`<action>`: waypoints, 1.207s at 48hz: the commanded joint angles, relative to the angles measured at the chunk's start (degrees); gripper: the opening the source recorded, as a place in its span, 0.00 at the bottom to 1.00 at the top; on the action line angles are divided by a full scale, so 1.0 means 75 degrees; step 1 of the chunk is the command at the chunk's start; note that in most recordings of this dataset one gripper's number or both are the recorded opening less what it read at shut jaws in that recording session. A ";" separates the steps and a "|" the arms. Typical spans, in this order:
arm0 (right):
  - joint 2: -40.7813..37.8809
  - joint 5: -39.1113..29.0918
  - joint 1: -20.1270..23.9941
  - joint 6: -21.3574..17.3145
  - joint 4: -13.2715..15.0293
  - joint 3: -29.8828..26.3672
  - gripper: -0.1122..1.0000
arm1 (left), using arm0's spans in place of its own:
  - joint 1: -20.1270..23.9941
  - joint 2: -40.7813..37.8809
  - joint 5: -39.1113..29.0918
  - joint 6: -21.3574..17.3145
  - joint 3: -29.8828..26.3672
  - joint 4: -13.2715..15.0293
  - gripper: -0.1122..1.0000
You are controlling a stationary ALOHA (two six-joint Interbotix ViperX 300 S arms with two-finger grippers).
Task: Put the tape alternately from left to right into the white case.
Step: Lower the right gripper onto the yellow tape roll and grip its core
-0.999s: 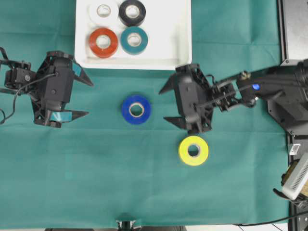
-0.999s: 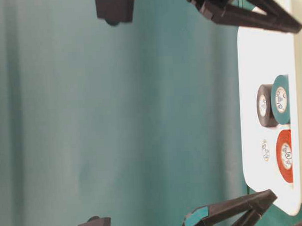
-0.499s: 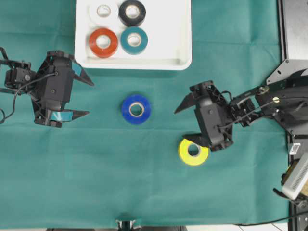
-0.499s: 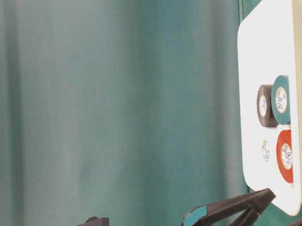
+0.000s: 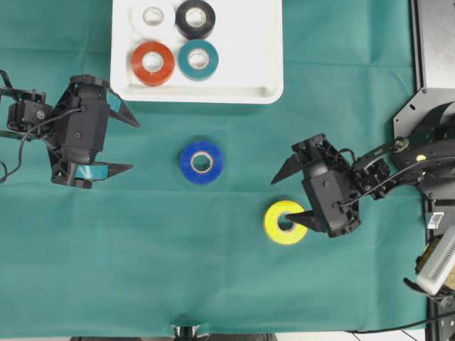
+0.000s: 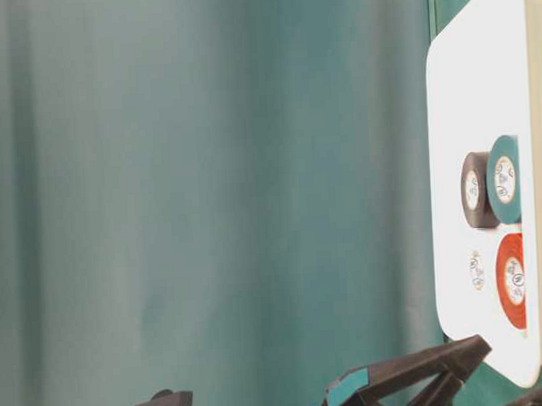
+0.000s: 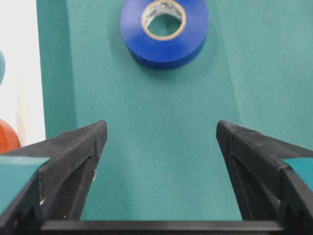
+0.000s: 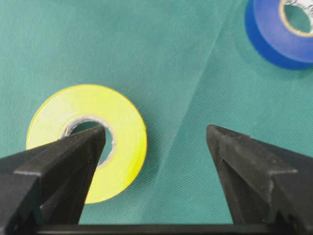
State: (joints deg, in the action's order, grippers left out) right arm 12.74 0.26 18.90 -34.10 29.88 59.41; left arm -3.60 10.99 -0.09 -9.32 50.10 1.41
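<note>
The white case (image 5: 263, 42) at the top holds white (image 5: 151, 15), black (image 5: 195, 18), red-orange (image 5: 152, 62) and teal (image 5: 198, 59) tape rolls. A blue roll (image 5: 201, 161) lies flat on the green cloth, ahead of my left gripper (image 5: 134, 145), which stands open and empty to its left (image 7: 161, 129). The yellow roll (image 5: 285, 222) lies lower right. My right gripper (image 5: 281, 199) is open beside it. In the right wrist view one fingertip (image 8: 93, 139) sits over the hole of the yellow roll (image 8: 122, 147), the other over bare cloth.
Dark equipment (image 5: 434, 42) fills the right edge of the table. The case's right half is bare white plastic. The table-level view shows the case (image 6: 455, 87) side-on and one left finger (image 6: 414, 377) at the bottom.
My right gripper has swung from just below the case down and to the right, ending open at the yellow roll. The left arm and all rolls have stayed put.
</note>
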 commanded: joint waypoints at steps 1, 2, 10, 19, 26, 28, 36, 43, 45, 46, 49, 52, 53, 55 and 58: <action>-0.0152 0.0047 0.0070 -0.0059 -0.0070 -0.0164 0.87 | -0.0023 0.0082 0.0129 -0.0012 -0.0129 0.0012 1.00; -0.0211 0.0047 0.0070 -0.0094 -0.0082 -0.0188 0.87 | -0.0012 0.0082 0.0141 -0.0012 -0.0117 0.0012 1.00; -0.0773 0.0023 0.0129 -0.0551 -0.0082 -0.0387 0.87 | -0.0012 0.0082 0.0152 -0.0012 -0.0105 0.0012 1.00; -0.1184 0.0023 0.0223 -0.0668 -0.0082 -0.0598 0.87 | -0.0023 0.0082 0.0152 -0.0012 -0.0070 0.0012 1.00; -0.1395 0.0000 0.0223 -0.0680 -0.0082 -0.0691 0.87 | -0.0023 0.0070 0.0152 -0.0012 -0.0059 0.0012 1.00; -0.1418 0.0000 0.0234 -0.0680 -0.0082 -0.0691 0.87 | -0.0023 0.0082 0.0152 -0.0012 -0.0059 0.0012 1.00; -0.1430 0.0000 0.0234 -0.0680 -0.0082 -0.0703 0.87 | -0.0023 0.0082 0.0152 -0.0012 -0.0035 0.0012 1.00; -0.1418 0.0000 0.0234 -0.0668 -0.0059 -0.0703 0.85 | -0.0023 0.0082 0.0152 -0.0012 -0.0035 0.0012 1.00; -0.1418 0.0000 0.0234 -0.0668 -0.0059 -0.0703 0.81 | -0.0012 0.0070 0.0152 -0.0012 -0.0023 0.0012 1.00; -0.1418 0.0000 0.0234 -0.0668 -0.0059 -0.0691 0.78 | -0.0023 0.0082 0.0152 -0.0012 -0.0035 0.0012 1.00; -0.1395 0.0000 0.0234 -0.0668 -0.0059 -0.0703 0.64 | -0.0023 0.0082 0.0152 -0.0012 -0.0035 0.0012 1.00; -0.1348 0.0000 0.0234 -0.0668 -0.0047 -0.0703 0.47 | -0.0012 0.0082 0.0152 -0.0012 -0.0023 0.0012 1.00; -0.1313 0.0000 0.0234 -0.0668 -0.0059 -0.0703 0.41 | -0.0023 0.0082 0.0152 -0.0012 -0.0023 0.0012 1.00; -0.1277 0.0000 0.0234 -0.0668 -0.0047 -0.0691 0.31 | -0.0023 0.0070 0.0152 -0.0012 -0.0023 0.0012 1.00; -0.1219 0.0000 0.0234 -0.0668 -0.0047 -0.0691 0.19 | -0.0012 0.0082 0.0152 -0.0012 -0.0023 0.0012 1.00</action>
State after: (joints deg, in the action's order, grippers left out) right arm 1.85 0.09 20.48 -39.02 29.44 55.11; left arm -3.60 10.99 0.62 -9.32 50.45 1.41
